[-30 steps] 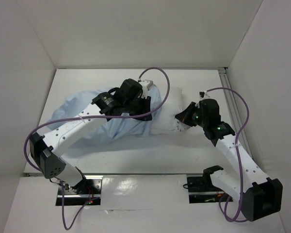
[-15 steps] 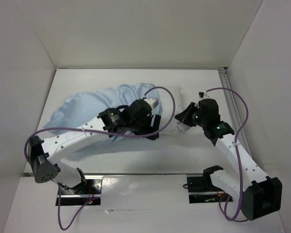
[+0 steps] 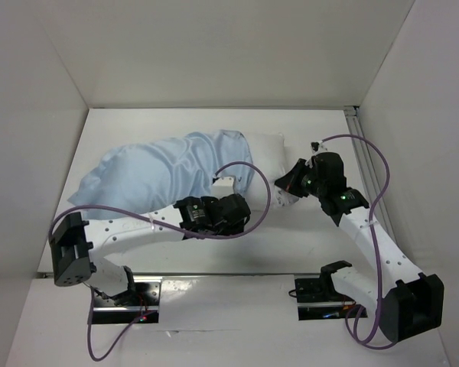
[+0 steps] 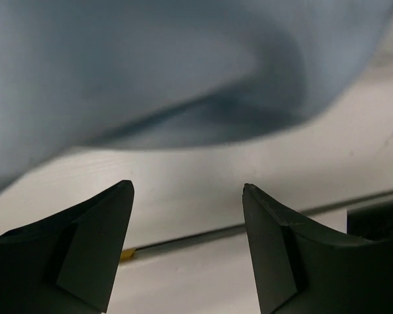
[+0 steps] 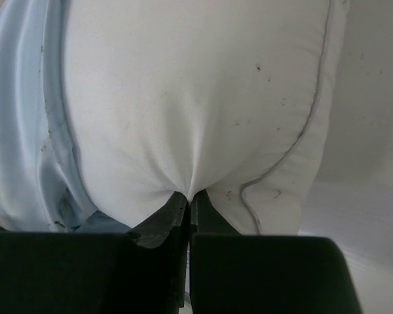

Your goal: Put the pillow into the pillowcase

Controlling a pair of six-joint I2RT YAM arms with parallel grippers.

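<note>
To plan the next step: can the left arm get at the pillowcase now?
Probably yes. The left pincer is open, and the pillowcase lies just ahead of it with nothing between. The right pincer, shut on the pillow, is off to one side.

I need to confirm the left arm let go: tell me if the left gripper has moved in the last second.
Yes. The left gripper has pulled back off the pillowcase toward the table's near edge, and is open.
</note>
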